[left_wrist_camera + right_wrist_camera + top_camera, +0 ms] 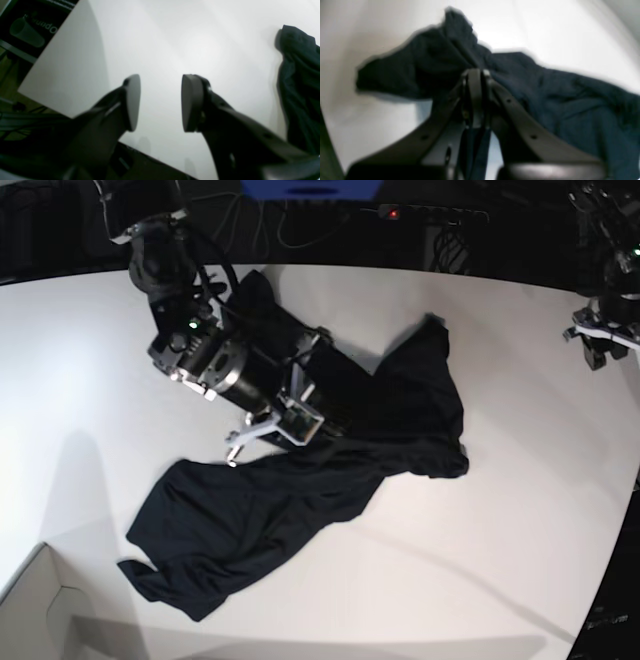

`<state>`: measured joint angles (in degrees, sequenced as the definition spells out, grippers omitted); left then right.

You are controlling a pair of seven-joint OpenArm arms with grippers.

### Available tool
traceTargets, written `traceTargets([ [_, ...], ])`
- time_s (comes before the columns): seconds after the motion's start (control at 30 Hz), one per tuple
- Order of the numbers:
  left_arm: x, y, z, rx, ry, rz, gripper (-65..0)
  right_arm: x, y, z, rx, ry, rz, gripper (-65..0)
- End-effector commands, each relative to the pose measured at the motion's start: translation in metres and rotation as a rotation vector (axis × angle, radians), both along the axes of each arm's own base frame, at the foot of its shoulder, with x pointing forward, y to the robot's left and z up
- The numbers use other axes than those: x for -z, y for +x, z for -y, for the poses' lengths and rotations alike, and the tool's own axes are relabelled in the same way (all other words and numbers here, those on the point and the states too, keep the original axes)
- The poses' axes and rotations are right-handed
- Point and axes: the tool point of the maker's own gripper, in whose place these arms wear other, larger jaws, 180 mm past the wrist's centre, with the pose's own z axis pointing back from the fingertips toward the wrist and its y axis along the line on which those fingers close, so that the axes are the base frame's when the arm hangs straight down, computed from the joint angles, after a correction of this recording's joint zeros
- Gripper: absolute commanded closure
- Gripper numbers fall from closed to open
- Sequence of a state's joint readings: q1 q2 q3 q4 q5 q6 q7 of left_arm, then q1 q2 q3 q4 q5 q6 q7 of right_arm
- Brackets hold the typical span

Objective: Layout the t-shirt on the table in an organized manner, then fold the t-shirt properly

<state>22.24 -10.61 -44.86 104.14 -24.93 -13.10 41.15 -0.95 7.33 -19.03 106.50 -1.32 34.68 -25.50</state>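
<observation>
The black t-shirt (300,480) lies crumpled across the middle of the white table (500,560), one part bunched toward the back and another spread toward the front left. My right gripper (475,75) is shut on a fold of the t-shirt (570,107), and cloth hangs down between its fingers. In the base view this gripper (330,423) sits over the shirt's middle. My left gripper (161,102) is open and empty above bare table (175,37), with the t-shirt's edge (300,87) off to its right. The left arm (605,330) stays at the table's far right edge.
A pale cardboard box corner (40,610) sits at the front left of the table. Cables and dark equipment (440,240) run behind the back edge. A dark printed box (30,27) stands beyond the table edge in the left wrist view.
</observation>
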Motion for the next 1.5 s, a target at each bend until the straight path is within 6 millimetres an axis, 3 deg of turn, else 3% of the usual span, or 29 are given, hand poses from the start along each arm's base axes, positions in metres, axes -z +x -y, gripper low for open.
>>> traceTargets([
  [0.0, -0.012, 0.005, -0.004, 0.007, 0.028, 0.035, -26.1, -0.026, 0.0, -0.003, -0.007, 0.046, 0.065, 0.0],
  [0.1, -0.013, 0.005, -0.004, 0.007, 0.028, 0.037, -26.1, -0.037, -0.02, 0.004, -0.003, 0.041, 0.086, 0.0],
  [0.3, -0.019, 0.014, -0.004, 0.006, 0.027, 0.063, -26.1, -0.01, -0.045, 0.02, 0.023, 0.044, 0.007, 0.0],
  [0.43, -0.022, 0.02, -0.003, 0.006, 0.022, 0.081, -26.1, -0.013, -0.034, 0.046, 0.096, 0.032, 0.029, 0.0],
  [0.53, -0.023, 0.024, 0.0, 0.012, 0.018, 0.089, -26.1, -0.021, -0.018, 0.079, 0.188, 0.022, 0.069, 0.0],
  [0.63, -0.017, 0.03, 0.016, 0.056, -0.001, 0.081, -26.1, -0.03, -0.006, 0.114, 0.282, 0.013, 0.115, 0.0],
  [0.8, -0.006, 0.044, 0.057, 0.168, -0.046, 0.067, -26.1, -0.049, 0.007, 0.18, 0.462, -0.014, 0.188, 0.0],
  [1.0, 0.002, 0.055, 0.126, 0.347, -0.104, 0.052, -26.5, -0.065, 0.008, 0.251, 0.655, -0.063, 0.239, 0.0],
  [1.07, 0.0, 0.058, 0.152, 0.416, -0.121, 0.059, -26.3, -0.062, 0.006, 0.27, 0.705, -0.073, 0.231, 0.0],
  [1.33, 0.002, 0.047, 0.252, 0.679, -0.21, 0.045, -26.6, -0.058, 0.006, 0.312, 0.824, -0.071, 0.221, 0.0],
  [1.47, 0.01, 0.036, 0.277, 0.762, -0.226, 0.011, -26.6, -0.054, 0.004, 0.315, 0.831, -0.072, 0.208, 0.0],
])
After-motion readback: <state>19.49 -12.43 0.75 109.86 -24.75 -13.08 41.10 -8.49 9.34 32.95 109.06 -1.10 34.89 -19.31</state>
